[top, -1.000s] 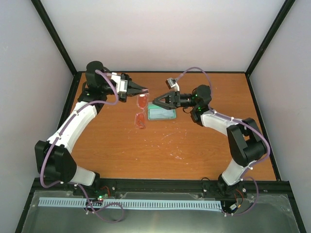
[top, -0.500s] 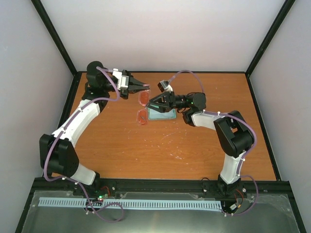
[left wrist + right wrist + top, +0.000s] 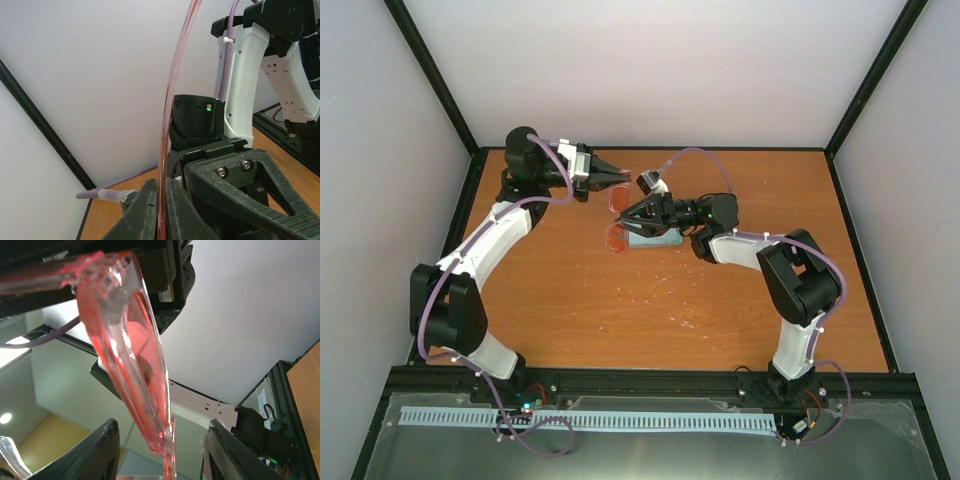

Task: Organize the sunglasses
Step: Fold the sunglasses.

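**Sunglasses: upper centre, in the left claw**

Item: sunglasses (image 3: pixel 616 236), red-pink frame, red-tinted lenses.
Place: upper centre of the top view, over the table (image 3: pixel 620 310), just left of a teal case (image 3: pixel 662 239).
Left claw (image 3: pixel 620 181): pinched tight on one thin temple arm.
Right claw (image 3: pixel 628 214): spread wide, one finger either side of the frame front, gripping nothing.

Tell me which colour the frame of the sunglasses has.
Translucent red-pink. The sunglasses show this best in the right wrist view.
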### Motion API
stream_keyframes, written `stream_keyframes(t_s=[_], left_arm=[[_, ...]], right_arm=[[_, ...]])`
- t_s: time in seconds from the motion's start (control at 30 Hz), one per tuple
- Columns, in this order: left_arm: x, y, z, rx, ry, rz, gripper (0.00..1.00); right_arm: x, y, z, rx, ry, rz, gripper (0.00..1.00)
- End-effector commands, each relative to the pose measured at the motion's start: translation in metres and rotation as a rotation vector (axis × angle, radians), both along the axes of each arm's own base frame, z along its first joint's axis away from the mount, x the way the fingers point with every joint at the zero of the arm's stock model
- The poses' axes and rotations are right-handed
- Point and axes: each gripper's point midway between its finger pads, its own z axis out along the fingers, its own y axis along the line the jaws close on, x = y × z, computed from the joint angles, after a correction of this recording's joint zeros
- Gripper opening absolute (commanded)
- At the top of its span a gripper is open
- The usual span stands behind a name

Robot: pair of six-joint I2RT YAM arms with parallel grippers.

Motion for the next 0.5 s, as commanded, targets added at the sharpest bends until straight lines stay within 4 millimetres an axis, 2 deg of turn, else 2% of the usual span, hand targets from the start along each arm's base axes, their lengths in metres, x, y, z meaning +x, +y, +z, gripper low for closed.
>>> stream_keyframes(t_s=[0.0, 0.1, 0.27, 0.47], left_arm=[[-0.0001, -0.0042, 0.0102, -0.021, -0.045, -0.008, 0.07], [0.0017, -0.0054, 0.0098, -0.025, -0.046, -0.005, 0.08], [0.0033, -0.0082, 0.0069, -0.025, -0.038, -0.012, 0.08], [0.0031, -0.0106, 0.0035, -0.025, -0.029, -0.013, 0.11]], right_arm=[[-0.0206, -0.008, 0.0303, 0.117, -0.177, 0.011, 0.43], [-0.021, -0.008, 0.0303, 0.114, -0.176, 0.015, 0.4], [-0.0201, -0.0071, 0.0309, 0.117, -0.172, 0.013, 0.26], [-0.0194, -0.0069, 0.0335, 0.124, -0.179, 0.011, 0.15]])
